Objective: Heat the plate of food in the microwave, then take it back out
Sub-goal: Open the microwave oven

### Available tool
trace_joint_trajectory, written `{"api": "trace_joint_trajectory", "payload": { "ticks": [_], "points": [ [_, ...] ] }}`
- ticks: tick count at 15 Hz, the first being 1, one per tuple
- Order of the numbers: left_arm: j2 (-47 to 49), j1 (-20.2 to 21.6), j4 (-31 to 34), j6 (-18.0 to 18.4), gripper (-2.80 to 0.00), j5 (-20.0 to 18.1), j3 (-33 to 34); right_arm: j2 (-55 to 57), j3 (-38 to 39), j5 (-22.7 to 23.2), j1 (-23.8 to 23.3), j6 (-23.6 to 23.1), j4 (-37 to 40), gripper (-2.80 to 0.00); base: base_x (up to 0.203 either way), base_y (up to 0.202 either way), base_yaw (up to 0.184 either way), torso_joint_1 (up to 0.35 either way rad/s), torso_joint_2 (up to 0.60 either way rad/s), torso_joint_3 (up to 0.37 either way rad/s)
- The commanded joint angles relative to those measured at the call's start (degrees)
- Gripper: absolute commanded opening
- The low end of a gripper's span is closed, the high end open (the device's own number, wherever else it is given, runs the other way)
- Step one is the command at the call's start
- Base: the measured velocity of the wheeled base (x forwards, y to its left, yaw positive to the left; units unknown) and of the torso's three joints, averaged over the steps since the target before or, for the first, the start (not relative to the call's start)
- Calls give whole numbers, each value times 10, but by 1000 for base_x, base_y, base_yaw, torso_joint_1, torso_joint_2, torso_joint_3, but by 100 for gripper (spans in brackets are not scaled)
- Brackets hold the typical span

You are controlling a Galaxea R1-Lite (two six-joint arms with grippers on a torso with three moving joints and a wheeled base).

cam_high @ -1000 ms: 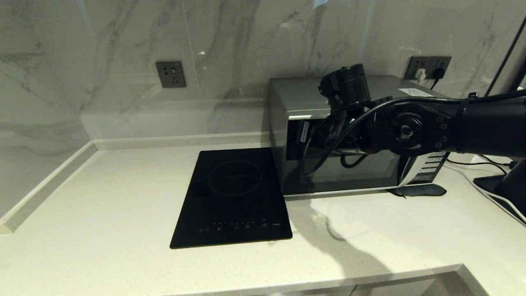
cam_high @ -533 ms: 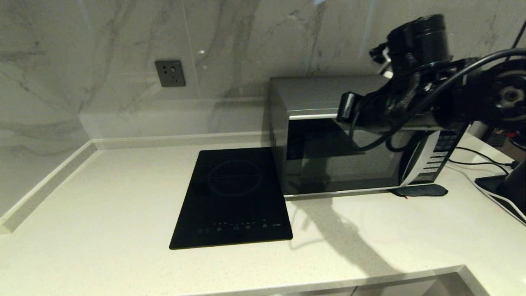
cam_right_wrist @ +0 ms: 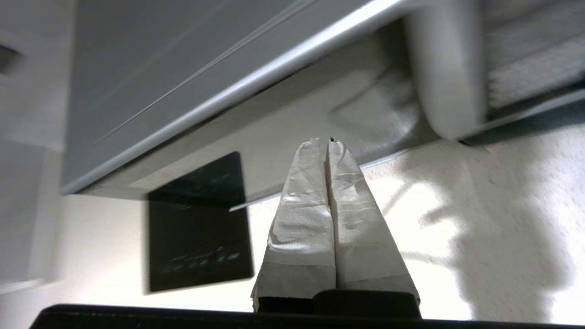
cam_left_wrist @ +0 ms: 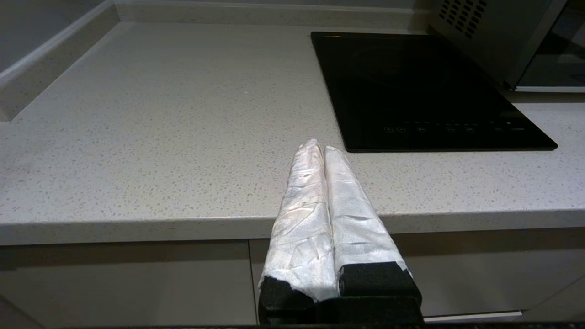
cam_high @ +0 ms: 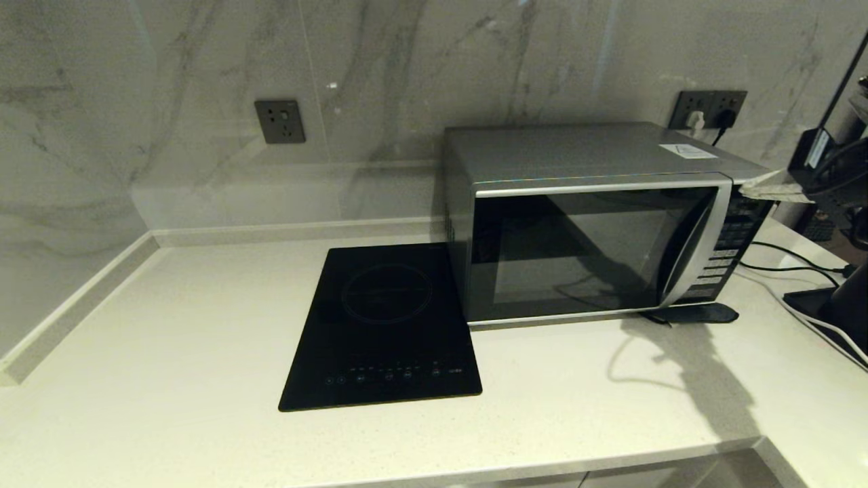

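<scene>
Swinging clear of the microwave door, my right gripper sits clenched empty at three o'clock. Plate unseen, presumably inside; light, slick-rimmed, so pinch its edge.

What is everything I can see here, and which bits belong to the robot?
microwave: one, silver-grey with dark glass door, door shut, on the counter's right side against the wall.
hob: one, flat black glass, just left of the microwave.
counter: one, pale speckled stone.
wall sockets: two, dark grey, one left, one behind the microwave with plugs in.
plate of food: none in sight.
left gripper: one, white-wrapped fingers shut, at the counter's front edge.
right gripper: one, white-wrapped fingers shut, near the microwave's right end.
</scene>
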Motion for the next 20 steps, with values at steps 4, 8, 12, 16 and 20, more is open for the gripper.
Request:
{"api": "trace_joint_trajectory", "payload": {
  "ticks": [4,8,12,16,20],
  "points": [
    [1,0,0,-1,-280,0,0,134,-17,242,-119,19,-16,-280,0,0,0,0,0,0],
    [1,0,0,0,-280,0,0,219,-26,258,-127,98,-183,-280,0,0,0,0,0,0],
    [1,0,0,0,-280,0,0,282,-18,179,-127,157,-280,-280,0,0,0,0,0,0],
    [1,0,0,-1,-280,0,0,304,7,172,-128,158,-298,-280,0,0,0,0,0,0],
    [1,0,0,0,-280,0,0,279,48,172,-134,154,-300,-280,0,0,0,0,0,0]
  ]
}}
